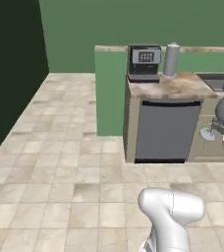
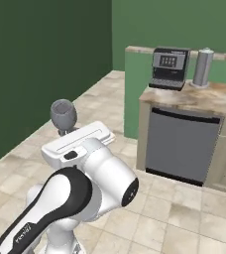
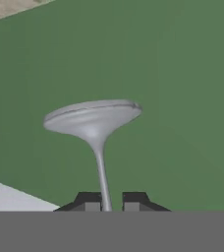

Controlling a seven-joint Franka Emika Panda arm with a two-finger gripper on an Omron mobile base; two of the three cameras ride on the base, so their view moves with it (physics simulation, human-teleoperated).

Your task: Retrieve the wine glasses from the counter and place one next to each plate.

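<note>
Nearest the hand camera: end effector (image 3: 112, 201) clamped narrow on the thin stem of a wine glass (image 3: 95, 129), one dark finger (image 3: 89, 201) on each side of the stem, round foot spread above against plain green wall. Seen from the right base camera as a grey-blue rounded bowl (image 2: 63, 114) poking up behind the white hand, lifted in the air over the tiled floor (image 2: 100, 89), well apart from the counter (image 2: 194, 98). Seen from the left base camera at the right edge, the same glass (image 1: 221, 118) held tilted, bowl to the upper right, foot to the lower left, in front of the beige cabinets. On the mottled tan-brown counter: dark coffee machine (image 1: 144, 63) at the back corner, tall grey canister (image 1: 171, 60) just beside it, dark sink (image 1: 221, 82) further right. Below the counter, a grey dishwasher front (image 1: 165, 129).
</note>
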